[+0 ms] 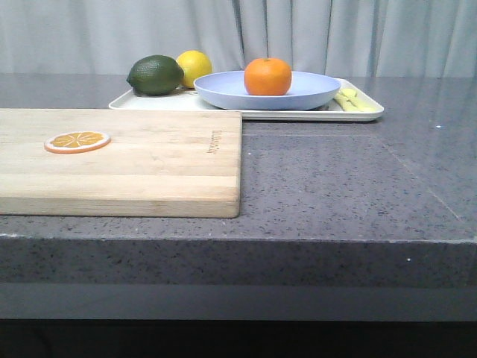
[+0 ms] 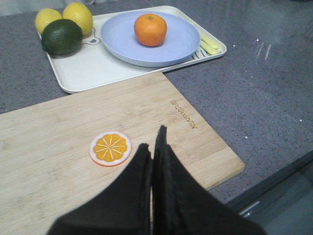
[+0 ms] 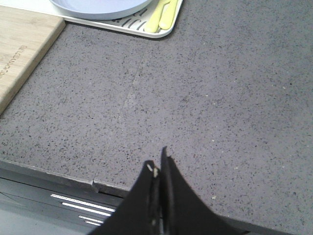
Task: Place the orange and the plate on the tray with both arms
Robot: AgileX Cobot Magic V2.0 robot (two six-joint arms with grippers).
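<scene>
The orange (image 1: pixel 267 76) sits in the lavender-blue plate (image 1: pixel 317 91), and the plate rests on the cream-white tray (image 1: pixel 365 113) at the back of the table. The left wrist view shows the same: orange (image 2: pixel 150 29) on plate (image 2: pixel 183 41) on tray (image 2: pixel 88 73). My left gripper (image 2: pixel 152 139) is shut and empty, above the wooden cutting board, well short of the tray. My right gripper (image 3: pixel 157 160) is shut and empty over the grey table's front edge; the plate's rim (image 3: pixel 98 10) and the tray's corner (image 3: pixel 161 33) show there. Neither gripper shows in the front view.
A wooden cutting board (image 1: pixel 149 164) lies front left with a flat orange slice (image 1: pixel 77 141) on it. A dark green avocado (image 1: pixel 155 75) and a yellow lemon (image 1: pixel 195 66) sit on the tray's left end; a second lemon (image 2: pixel 48 19) shows. Pale yellow sticks (image 1: pixel 352 101) lie at its right end.
</scene>
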